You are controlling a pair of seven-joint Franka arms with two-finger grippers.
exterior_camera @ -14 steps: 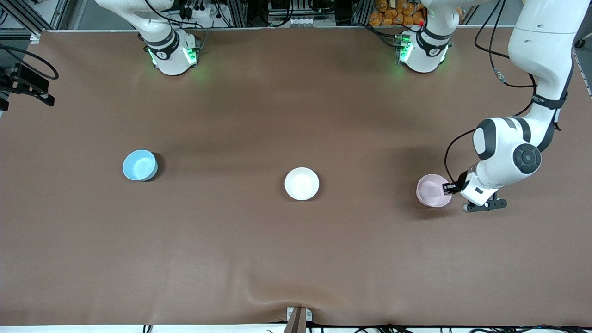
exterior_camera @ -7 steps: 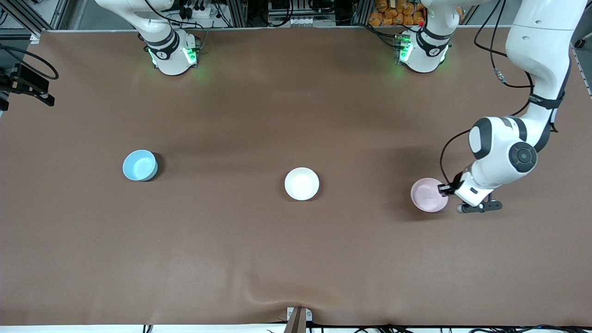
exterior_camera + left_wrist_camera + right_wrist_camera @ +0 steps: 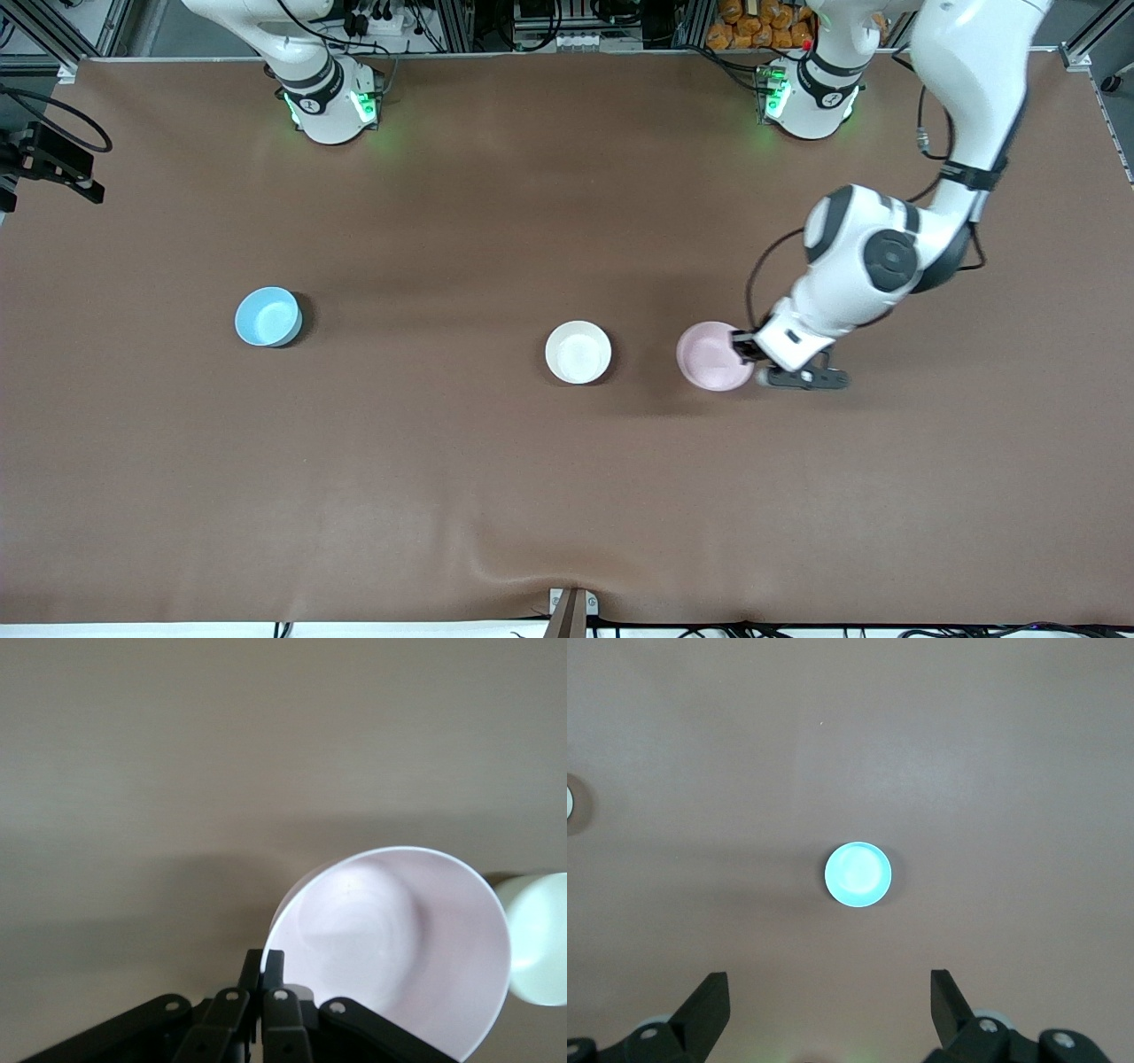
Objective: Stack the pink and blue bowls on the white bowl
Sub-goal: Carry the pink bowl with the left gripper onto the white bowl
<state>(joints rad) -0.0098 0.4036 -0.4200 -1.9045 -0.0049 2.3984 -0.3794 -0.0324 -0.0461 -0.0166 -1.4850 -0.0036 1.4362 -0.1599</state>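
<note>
- The pink bowl hangs from your left tool, pinched by the rim on the side toward the left arm's end of the tabletop. It is over bare tabletop just beside the white bowl, not over it yet.
- A rim pinch leaves the bowl's mouth up and its underside free, which is what nesting it into the white bowl seems to call for.
- In the left wrist view the left tool's fingers are drawn almost together on the thin wall of the pink bowl, one inside and one outside. The bowl looks tilted there, so expect it to swing a little.
- The white bowl shows at the edge of that view, upright and empty.
- The blue bowl sits untouched toward the right arm's end, well apart from the white one.
- Your right tool waits high off to the side of the blue bowl, fingers spread wide and holding nothing, not yet lined up to descend on it.
</note>
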